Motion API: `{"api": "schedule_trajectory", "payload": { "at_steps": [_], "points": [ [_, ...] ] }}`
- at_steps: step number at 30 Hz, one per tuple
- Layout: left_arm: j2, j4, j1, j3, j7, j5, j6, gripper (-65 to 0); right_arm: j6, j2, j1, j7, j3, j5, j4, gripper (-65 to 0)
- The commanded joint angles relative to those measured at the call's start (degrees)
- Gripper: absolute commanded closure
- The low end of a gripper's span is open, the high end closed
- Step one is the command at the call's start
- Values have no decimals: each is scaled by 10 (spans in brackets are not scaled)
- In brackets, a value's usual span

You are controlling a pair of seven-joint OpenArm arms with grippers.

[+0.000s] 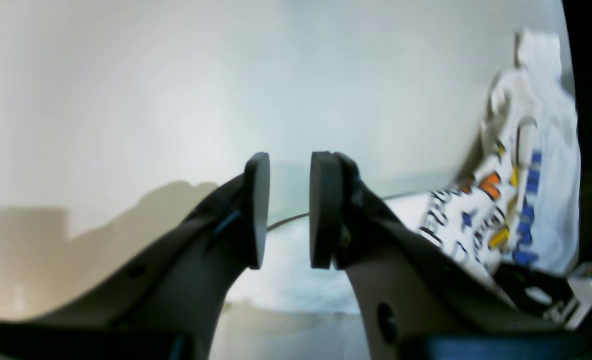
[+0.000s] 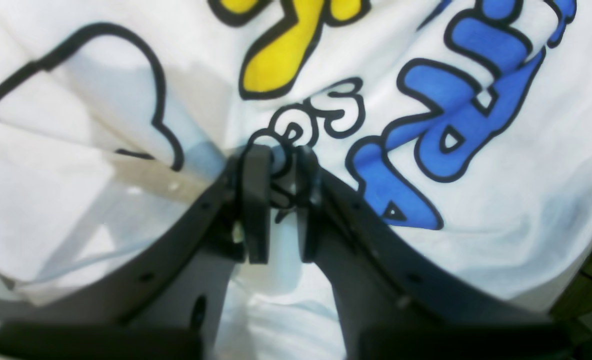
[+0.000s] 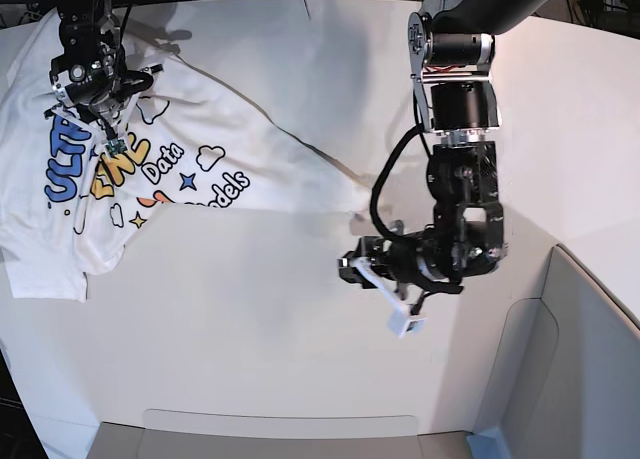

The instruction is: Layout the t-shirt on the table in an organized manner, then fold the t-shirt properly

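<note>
light: I get bright, even overhead light
glare: counter (image 3: 300, 309) washes out
blur: left wrist view smeared, soft
shadows: faint, beside the arms
edges: bowed

t-shirt (image 3: 150, 179): white, printed, rumpled, stretched | table (image 3: 300, 319): white, beneath it

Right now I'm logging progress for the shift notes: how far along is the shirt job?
Early. Done: the t-shirt lies on the table, print up, partly spread but bunched at its left side. In hand: the right pincer pinches a fold of cloth by the print; the left pincer stands apart from the shirt, jaws parted, holding nothing. Left: smoothing it flat, then all folding.
</note>
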Motion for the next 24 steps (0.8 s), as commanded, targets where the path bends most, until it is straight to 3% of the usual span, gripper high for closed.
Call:
{"api": "schedule_trajectory", "payload": {
  "at_steps": [1, 8, 14, 24],
  "points": [
    [6, -4, -10, 21, 4, -11, -1, -138, 2, 6, -3, -25, -2, -24, -15, -103],
    [35, -57, -20, 153, 4, -12, -1, -139, 2, 6, -5, -25, -67, -80, -23, -103],
    [52, -108, -70, 191, 4, -12, -1, -139, 2, 4, -5, -25, -71, -81, -22, -103],
    [62, -277, -114, 196, -166, -11, -1, -137, 2, 3, -5, -24, -71, -81, -22, -103]
  ]
}}
